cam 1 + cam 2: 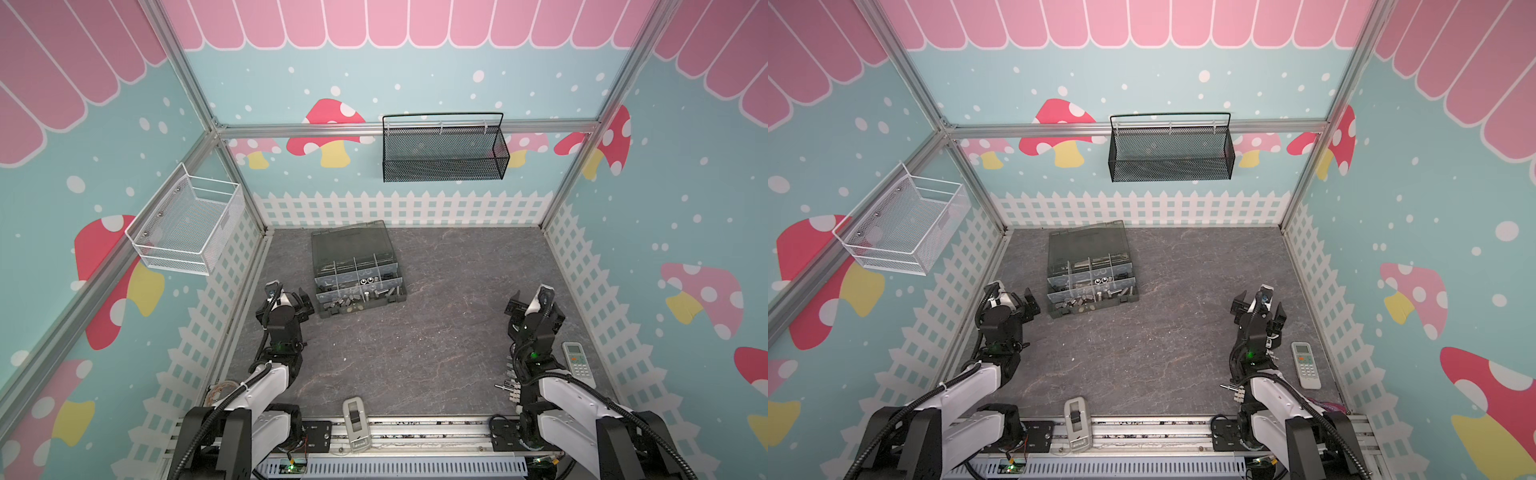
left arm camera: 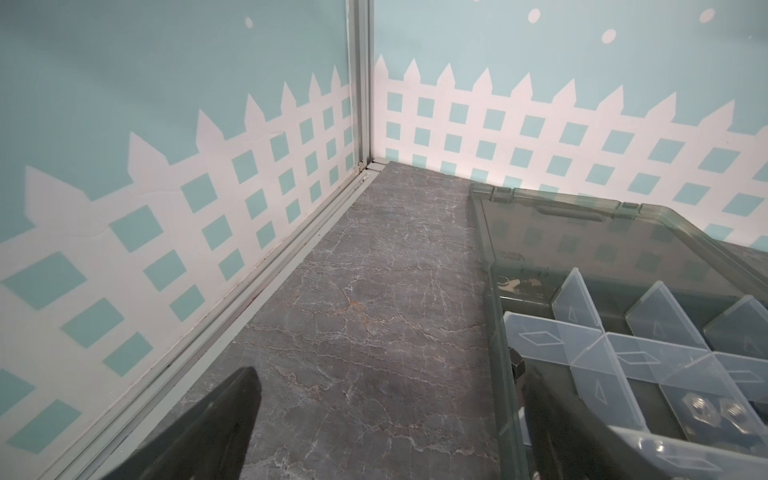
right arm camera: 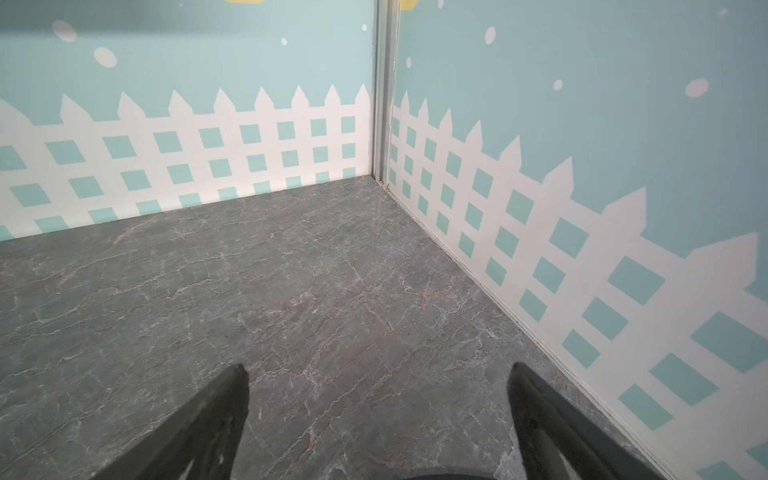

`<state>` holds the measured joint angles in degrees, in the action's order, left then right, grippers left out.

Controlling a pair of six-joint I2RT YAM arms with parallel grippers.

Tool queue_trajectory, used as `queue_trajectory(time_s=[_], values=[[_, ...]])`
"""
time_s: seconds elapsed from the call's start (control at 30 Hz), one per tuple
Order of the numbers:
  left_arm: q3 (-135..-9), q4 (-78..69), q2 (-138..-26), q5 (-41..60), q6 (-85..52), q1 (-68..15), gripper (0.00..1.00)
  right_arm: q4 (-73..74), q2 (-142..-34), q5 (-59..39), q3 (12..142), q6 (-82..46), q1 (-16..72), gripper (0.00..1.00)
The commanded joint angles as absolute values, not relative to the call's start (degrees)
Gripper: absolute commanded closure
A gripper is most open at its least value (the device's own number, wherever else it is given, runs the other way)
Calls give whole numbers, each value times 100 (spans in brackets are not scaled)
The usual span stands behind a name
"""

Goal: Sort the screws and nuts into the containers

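My left gripper [image 2: 384, 370], spread wide and empty, has the screws [image 1: 343, 300] in the containers [image 1: 355, 266] just beside at three o'clock; my right gripper [image 3: 378, 369], likewise spread and empty, stands well apart.

Surface: grey marbled tabletop [image 1: 415, 353] | Far left: organizer box [image 1: 351, 243], lid open | Near right: white remote control [image 1: 577, 365] by the wall, white terminal strip [image 1: 510, 390] nearby

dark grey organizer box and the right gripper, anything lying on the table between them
Nothing. Between the dark grey plastic organizer box and the open black right gripper, both top views show only bare grey marbled tabletop.
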<state>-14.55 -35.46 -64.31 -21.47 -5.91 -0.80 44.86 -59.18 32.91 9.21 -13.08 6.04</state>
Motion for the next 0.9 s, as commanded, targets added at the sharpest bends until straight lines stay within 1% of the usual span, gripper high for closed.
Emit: queue_trajectory(time_s=[0.0,0.1,0.2,0.3,0.33,0.43,0.53,0.57,0.73,0.83,0.87], values=[[-1421,-4381,-6773,-1518,-336,0,0,5388,-6031,3011,680,-1169,387,2],[-1378,-4834,-7114,-1326,-292,40,0,5718,-6135,2879,567,-1112,215,2],[-1563,-4465,-7133,-1061,-249,60,0,6062,-6211,2719,484,-1099,14,2],[-1599,-4520,-7207,-824,-241,64,1,6354,-6281,2594,225,-1118,-132,2],[-1549,-4668,-7245,-686,-269,70,0,6444,-6318,2536,182,-1148,-189,2],[-1311,-5808,-7713,-260,-361,68,0,6631,-6485,2349,123,-1243,-290,2],[-1484,-5837,-8142,-239,-375,69,0,6849,-6693,2143,129,-1235,-316,2],[-1518,-6046,-8267,-153,-340,66,0,6947,-6764,2071,137,-1211,-324,2],[-1698,-6237,-8825,142,-229,72,0,7761,-7451,1756,165,-1042,-351,2],[-1961,-5451,-8706,410,-121,80,0,8268,-7984,1481,256,-895,-360,2],[-2063,-5448,-8811,559,-75,83,0,8123,-7942,1260,301,-807,-361,2]])
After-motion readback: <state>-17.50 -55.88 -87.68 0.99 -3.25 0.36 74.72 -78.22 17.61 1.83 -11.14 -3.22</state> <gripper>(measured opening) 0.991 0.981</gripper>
